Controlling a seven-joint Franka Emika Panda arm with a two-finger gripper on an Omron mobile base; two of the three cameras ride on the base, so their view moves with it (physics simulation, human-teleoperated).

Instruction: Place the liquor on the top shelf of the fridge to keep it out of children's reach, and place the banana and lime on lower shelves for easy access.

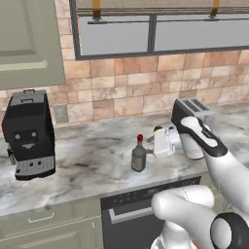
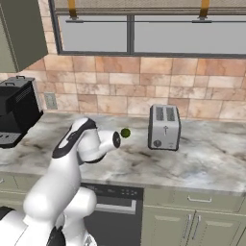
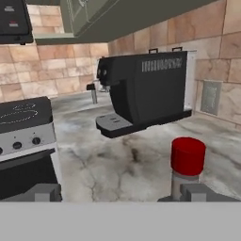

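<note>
With the gripper (image 3: 120, 193) released and level with the bottle (image 1: 138, 155) standing on the tabletop (image 1: 87, 165), its right fingertip (image 3: 197, 192) sits in front of the neck, so advancing could tip it over.

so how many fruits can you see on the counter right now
1. The lime sits on the marble counter left of the toaster, just past the gripper. A banana may be hidden behind the arm.
</note>
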